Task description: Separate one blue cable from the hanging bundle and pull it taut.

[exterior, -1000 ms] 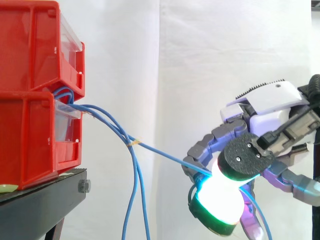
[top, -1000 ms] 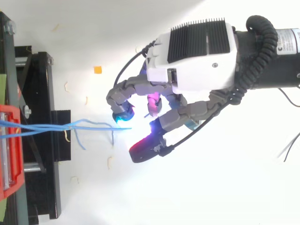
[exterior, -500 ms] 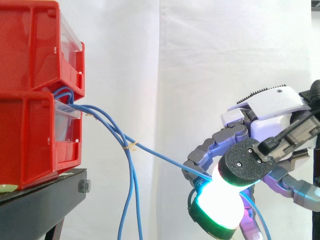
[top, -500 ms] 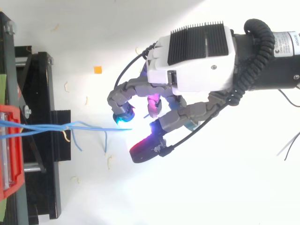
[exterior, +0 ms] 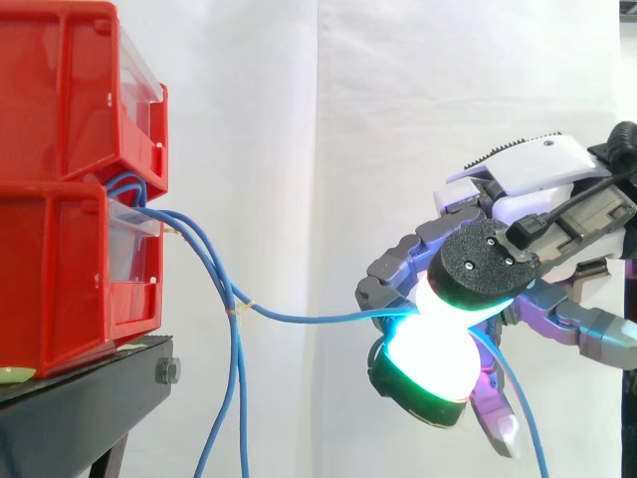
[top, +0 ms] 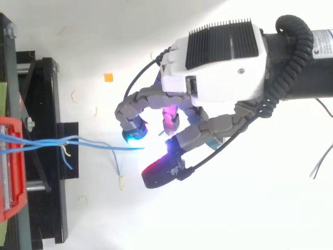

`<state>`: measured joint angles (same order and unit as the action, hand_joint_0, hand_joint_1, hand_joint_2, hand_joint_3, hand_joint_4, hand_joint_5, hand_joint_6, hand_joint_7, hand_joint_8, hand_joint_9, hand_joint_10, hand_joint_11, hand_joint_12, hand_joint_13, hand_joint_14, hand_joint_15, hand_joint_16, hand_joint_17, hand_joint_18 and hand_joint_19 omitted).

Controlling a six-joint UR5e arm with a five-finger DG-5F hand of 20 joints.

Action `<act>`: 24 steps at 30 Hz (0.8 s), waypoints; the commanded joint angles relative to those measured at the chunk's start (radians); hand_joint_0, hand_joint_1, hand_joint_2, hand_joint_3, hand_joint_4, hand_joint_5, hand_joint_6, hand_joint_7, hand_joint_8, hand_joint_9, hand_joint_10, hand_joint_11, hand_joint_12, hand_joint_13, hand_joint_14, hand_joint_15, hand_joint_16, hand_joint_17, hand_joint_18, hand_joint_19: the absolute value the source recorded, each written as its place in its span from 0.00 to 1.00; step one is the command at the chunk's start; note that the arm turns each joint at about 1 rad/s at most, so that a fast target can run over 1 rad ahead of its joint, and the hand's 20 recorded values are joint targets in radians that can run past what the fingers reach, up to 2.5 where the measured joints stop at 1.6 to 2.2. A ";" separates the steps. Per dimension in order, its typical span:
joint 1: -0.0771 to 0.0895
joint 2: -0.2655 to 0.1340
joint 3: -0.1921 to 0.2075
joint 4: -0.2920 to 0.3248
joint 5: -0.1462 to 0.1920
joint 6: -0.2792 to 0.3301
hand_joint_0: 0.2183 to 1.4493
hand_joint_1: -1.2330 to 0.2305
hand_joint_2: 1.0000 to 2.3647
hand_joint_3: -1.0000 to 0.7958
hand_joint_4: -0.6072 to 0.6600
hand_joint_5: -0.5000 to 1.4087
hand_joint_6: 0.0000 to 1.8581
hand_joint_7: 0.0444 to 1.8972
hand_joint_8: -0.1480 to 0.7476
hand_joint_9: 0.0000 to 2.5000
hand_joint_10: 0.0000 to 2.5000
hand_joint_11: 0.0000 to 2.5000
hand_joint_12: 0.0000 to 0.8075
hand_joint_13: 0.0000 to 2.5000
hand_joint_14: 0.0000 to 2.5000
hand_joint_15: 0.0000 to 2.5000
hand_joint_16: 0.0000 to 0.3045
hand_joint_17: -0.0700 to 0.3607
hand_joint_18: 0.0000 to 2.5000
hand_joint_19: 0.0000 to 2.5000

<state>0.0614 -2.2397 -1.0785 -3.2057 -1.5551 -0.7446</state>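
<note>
A bundle of thin blue cables [exterior: 204, 254] comes out between the two stacked red bins [exterior: 70, 179] and hangs down past the stand's edge. One blue cable [exterior: 309, 317] branches off at a small yellow tie and runs almost level, slightly sagging, to my hand [exterior: 478, 289]. My hand's curled fingers pinch this cable where the pads glow cyan and white [exterior: 428, 363]. Its free end trails down below my hand at the right. From above, the same blue cable [top: 99, 145] runs from the bins to a cyan fingertip [top: 136, 136].
The bins sit on a black stand [exterior: 90, 398] at the left. A white curtain hangs behind. Small yellow and orange scraps [top: 108, 77] lie on the white floor below.
My hand has moved a little toward the bins and up. The pinched cable was straight and sloping; it now runs nearly level with slack. The hanging bundle has swung left.
</note>
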 commanded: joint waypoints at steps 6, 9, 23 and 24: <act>0.002 0.000 0.034 -0.046 0.001 0.001 0.42 0.38 0.01 0.44 0.45 0.34 0.27 0.70 0.26 0.77 0.01 0.13 0.25 0.47 0.01 0.16 0.13 0.37 0.26 0.22; 0.002 0.000 0.042 -0.083 0.001 0.002 0.42 0.38 0.01 0.44 0.45 0.34 0.27 0.70 0.26 0.77 0.01 0.13 0.25 0.47 0.01 0.16 0.13 0.37 0.26 0.22; -0.003 0.043 0.039 -0.177 0.000 0.007 0.42 0.38 0.01 0.44 0.45 0.34 0.27 0.70 0.25 0.77 0.01 0.13 0.25 0.47 0.01 0.16 0.13 0.37 0.26 0.22; -0.002 0.043 0.039 -0.181 0.001 0.007 0.42 0.38 0.01 0.44 0.45 0.34 0.27 0.70 0.25 0.77 0.01 0.13 0.25 0.47 0.01 0.16 0.13 0.37 0.26 0.22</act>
<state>0.0591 -2.1973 -1.0392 -3.3788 -1.5553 -0.7386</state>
